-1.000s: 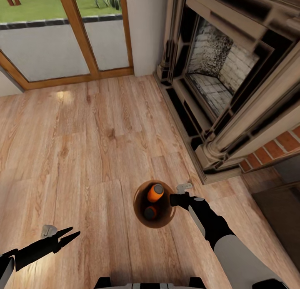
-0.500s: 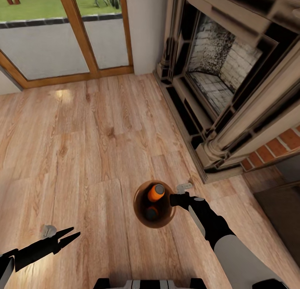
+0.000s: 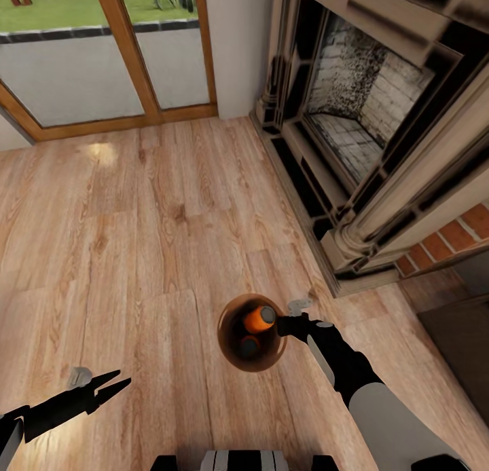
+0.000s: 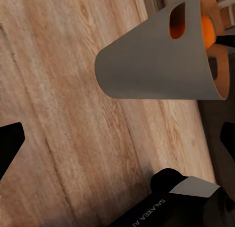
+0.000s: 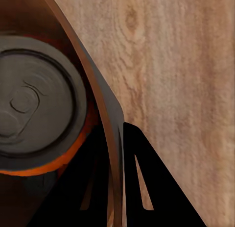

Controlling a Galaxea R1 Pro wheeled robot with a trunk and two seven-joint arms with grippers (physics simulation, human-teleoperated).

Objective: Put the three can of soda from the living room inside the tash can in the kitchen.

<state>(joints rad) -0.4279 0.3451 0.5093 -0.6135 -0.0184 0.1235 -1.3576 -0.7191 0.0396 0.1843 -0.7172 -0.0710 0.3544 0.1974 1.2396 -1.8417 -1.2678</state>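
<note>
Bright even daylight, floor (image 3: 136, 240) glare patch, blurred fireplace (image 3: 380, 118) edges

wood floor (image 3: 136, 240) runs to a brick fireplace (image 3: 360, 118) with red bricks (image 3: 448, 240) beside it; wood-framed glass doors (image 3: 102, 57) show grass (image 3: 54, 3) outside.

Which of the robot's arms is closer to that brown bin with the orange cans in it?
The right. The right gripper is clamped on the brown bin at its rim; the left gripper is off to the bin's side, above the wood floor.
</note>
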